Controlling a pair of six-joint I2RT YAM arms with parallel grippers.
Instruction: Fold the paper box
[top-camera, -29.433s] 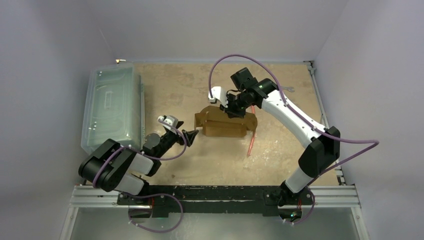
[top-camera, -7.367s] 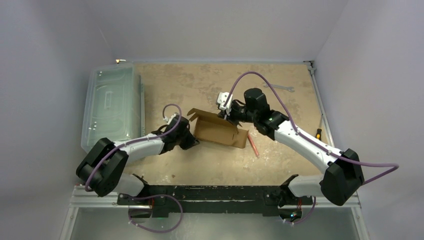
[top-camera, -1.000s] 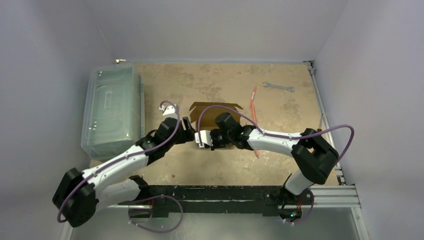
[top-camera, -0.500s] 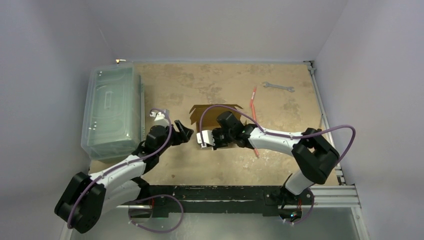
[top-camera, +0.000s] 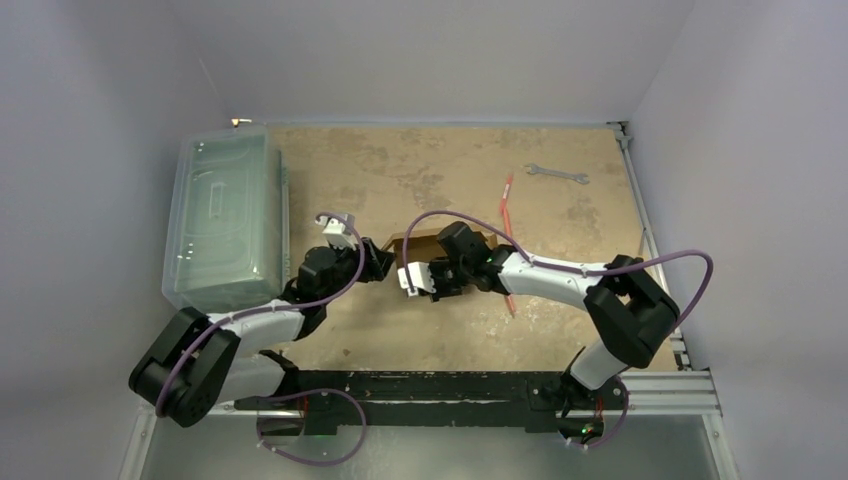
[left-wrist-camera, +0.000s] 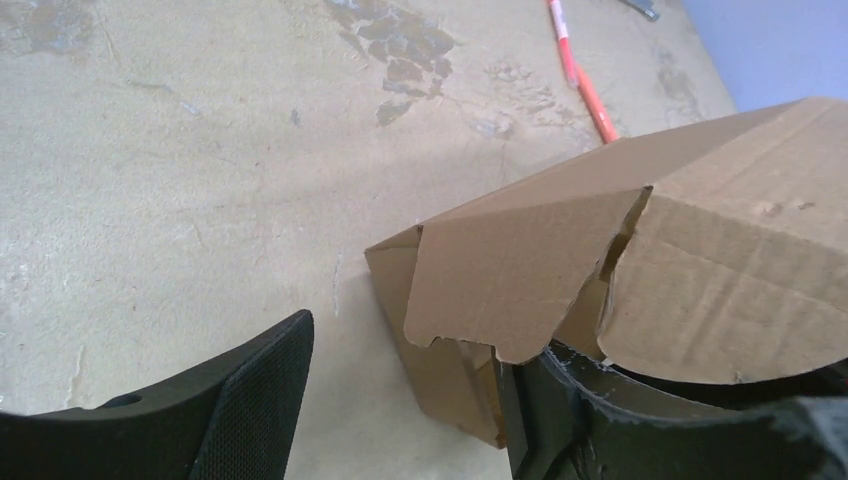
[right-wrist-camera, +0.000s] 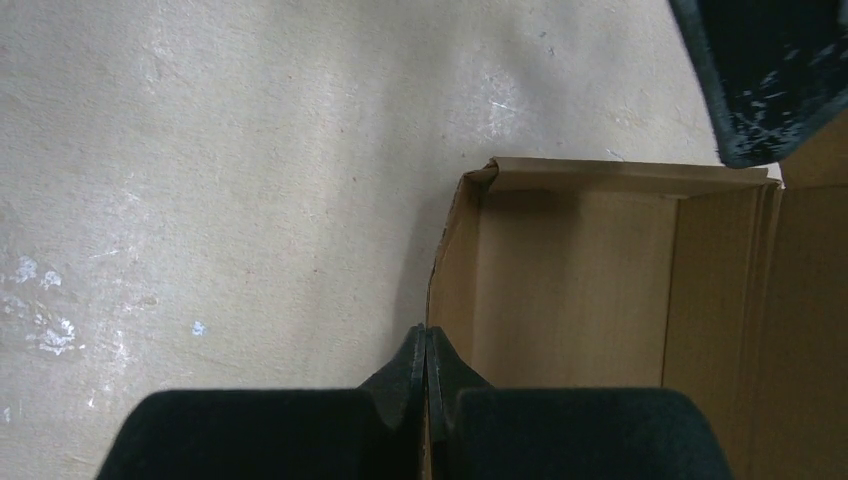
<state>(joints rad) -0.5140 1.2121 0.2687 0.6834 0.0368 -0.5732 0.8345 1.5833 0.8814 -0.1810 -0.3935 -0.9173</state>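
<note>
The right gripper (right-wrist-camera: 426, 345) is clenched on a side wall of the box (right-wrist-camera: 570, 280), with the thin cardboard edge running down between its closed tips. The left gripper (left-wrist-camera: 405, 352) stands well spread and grasps nothing. A corner of the box with a ragged-edged flap sits between its fingers (left-wrist-camera: 250, 405), and the other finger lies just under that flap, seemingly touching it. The box rests on the table (left-wrist-camera: 200, 150) near the middle, its brown inside showing in the right wrist view. Both arms reach inward over the table, and their grippers face each other at the box. From above, the right gripper hides most of the box. A long, bent red strip lies beyond it.
</note>
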